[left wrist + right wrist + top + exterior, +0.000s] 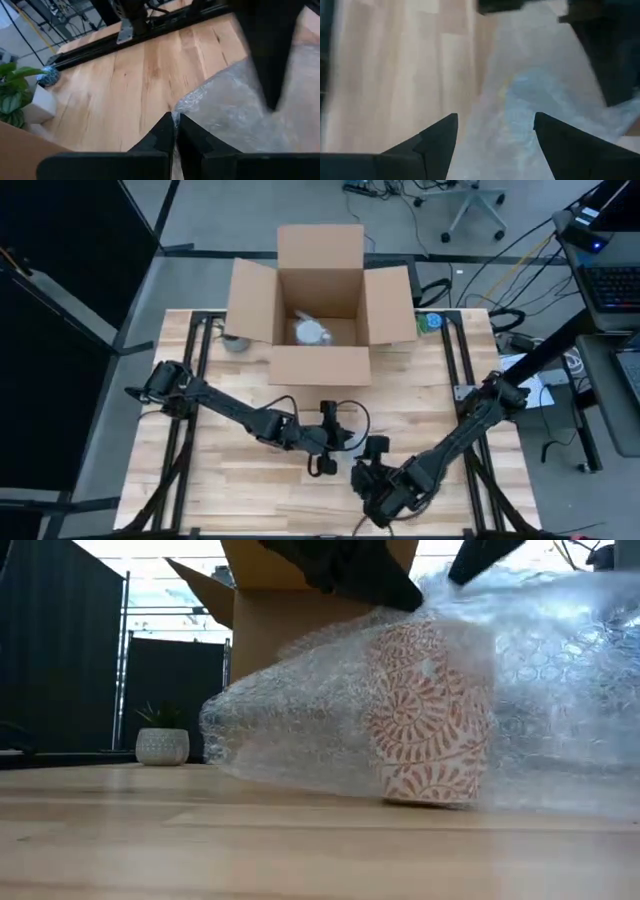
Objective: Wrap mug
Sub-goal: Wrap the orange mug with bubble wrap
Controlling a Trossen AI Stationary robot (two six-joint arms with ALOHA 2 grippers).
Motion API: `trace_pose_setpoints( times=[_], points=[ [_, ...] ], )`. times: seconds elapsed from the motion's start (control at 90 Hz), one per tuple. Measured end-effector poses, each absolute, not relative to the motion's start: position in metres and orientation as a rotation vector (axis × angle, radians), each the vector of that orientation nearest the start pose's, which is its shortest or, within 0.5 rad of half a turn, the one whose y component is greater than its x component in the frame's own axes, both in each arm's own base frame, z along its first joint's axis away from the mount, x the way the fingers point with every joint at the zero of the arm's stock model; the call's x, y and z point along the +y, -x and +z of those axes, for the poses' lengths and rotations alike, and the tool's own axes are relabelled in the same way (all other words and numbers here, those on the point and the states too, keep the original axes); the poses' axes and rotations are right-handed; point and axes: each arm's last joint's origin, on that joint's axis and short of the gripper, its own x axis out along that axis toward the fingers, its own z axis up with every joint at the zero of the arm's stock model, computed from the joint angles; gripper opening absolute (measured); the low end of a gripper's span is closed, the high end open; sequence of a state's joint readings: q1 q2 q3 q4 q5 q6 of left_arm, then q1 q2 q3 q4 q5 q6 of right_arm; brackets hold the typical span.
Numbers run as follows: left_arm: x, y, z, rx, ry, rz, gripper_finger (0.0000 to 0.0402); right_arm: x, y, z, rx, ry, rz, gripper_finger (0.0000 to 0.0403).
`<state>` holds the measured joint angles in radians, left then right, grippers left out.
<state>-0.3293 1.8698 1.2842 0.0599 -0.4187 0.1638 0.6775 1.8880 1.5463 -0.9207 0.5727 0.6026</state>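
A white mug with a red-brown leaf pattern (430,710) stands upright on the wooden table (240,480). A sheet of clear bubble wrap (300,720) is draped over and around it, with its lower edges on the table. My left gripper (325,452), near the table's middle front, is shut on the wrap. My right gripper (372,476) is just to its right, open above the wrap (530,100), with nothing between its fingers. In the high view the arms hide the mug. My left gripper pinches an edge of the bubble wrap (176,113) between its two fingers. One layer or several, I cannot tell. The wrap spreads out from the fingertips and away from them, over the table.
An open cardboard box (320,305) stands at the table's far middle, with a pale wrapped thing (312,332) inside. A small potted plant (162,735) stands near the box. Bare wood lies at the near left.
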Motion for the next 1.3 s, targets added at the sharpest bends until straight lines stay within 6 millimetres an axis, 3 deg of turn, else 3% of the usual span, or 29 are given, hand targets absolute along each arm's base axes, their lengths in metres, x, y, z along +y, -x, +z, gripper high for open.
trace_pose_setpoints(
  times=[0.344, 0.722, 1.089, 1.3],
  points=[
    [-0.124, -0.397, 0.221, 0.512, -0.355, 0.034, 0.0002, 0.210, -0.335, 0.198, 1.171, 0.215, -0.183, 0.0251],
    [-0.130, -0.390, 0.218, 0.569, -0.381, 0.004, 0.0004, 0.210, -0.346, 0.192, 1.185, 0.142, -0.067, 0.0251],
    [-0.123, -0.369, 0.252, 0.600, -0.328, -0.021, 0.0112, 0.214, -0.343, 0.189, 1.227, 0.118, -0.019, 0.0251],
    [-0.118, -0.354, 0.268, 0.636, -0.298, -0.011, 0.0124, 0.211, -0.343, 0.188, 1.233, 0.142, -0.036, 0.0251]
  ],
)
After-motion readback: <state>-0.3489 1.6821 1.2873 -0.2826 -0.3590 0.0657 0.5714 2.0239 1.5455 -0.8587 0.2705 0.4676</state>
